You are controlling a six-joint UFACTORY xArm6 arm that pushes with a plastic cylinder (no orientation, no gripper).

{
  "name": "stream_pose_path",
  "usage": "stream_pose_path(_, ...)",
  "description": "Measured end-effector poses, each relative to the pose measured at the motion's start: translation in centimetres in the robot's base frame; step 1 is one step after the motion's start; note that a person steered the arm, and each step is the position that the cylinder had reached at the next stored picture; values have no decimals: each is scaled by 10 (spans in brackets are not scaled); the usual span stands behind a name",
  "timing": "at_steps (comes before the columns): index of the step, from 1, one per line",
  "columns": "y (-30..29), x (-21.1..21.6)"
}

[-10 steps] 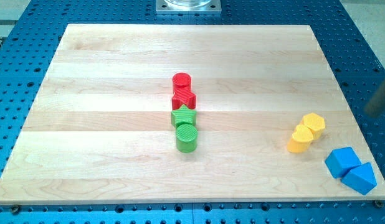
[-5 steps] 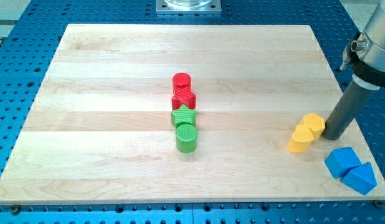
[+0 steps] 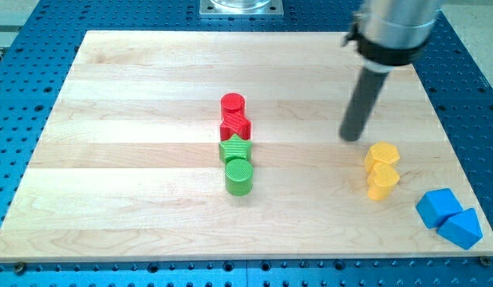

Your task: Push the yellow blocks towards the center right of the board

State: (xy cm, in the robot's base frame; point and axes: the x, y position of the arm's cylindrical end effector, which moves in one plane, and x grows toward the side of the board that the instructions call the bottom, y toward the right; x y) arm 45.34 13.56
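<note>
Rod tip first: my tip (image 3: 352,139) rests on the wooden board (image 3: 151,199), bare and touching nothing, just above-left of the upper yellow hexagonal block (image 3: 382,155). The lower yellow heart block (image 3: 381,183) touches it, both at the view's right, slightly below centre. Pushing from here risks splitting the pair or driving them down toward the blue blocks (image 3: 448,217).

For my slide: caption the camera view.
My tip sits just above two yellow blocks at the board's right.

My tip (image 3: 352,139) down, rod seemingly near-upright.
</note>
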Motion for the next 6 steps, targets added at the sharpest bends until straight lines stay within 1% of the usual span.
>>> stream_pose_path(1, -17, 46)
stream_pose_path(3, 16, 130)
stream_pose_path(4, 19, 126)
stream_pose_path(5, 38, 83)
stream_pose_path(6, 38, 81)
